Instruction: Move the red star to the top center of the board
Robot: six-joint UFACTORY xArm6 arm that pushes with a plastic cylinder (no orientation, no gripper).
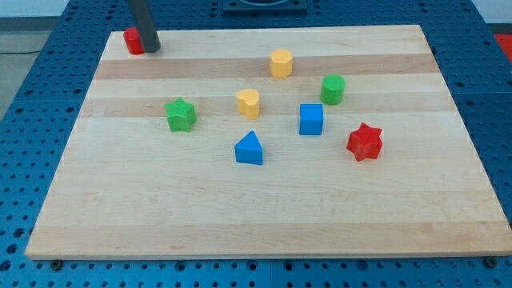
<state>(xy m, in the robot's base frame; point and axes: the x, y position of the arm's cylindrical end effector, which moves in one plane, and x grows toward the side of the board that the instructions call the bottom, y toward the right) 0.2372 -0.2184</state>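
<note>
The red star [365, 142] lies on the wooden board [264, 216] at the view's right, a little below the middle height. My tip [150, 48] is at the board's top left corner, touching the right side of a small red block [133, 40] whose shape is partly hidden by the rod. The tip is far to the left of and above the red star.
A yellow hexagon block [281, 62] sits near the top centre. A green cylinder [333, 89], a blue cube [311, 119], a yellow heart-like block [248, 102], a green star [181, 114] and a blue triangular block [250, 149] lie around the middle.
</note>
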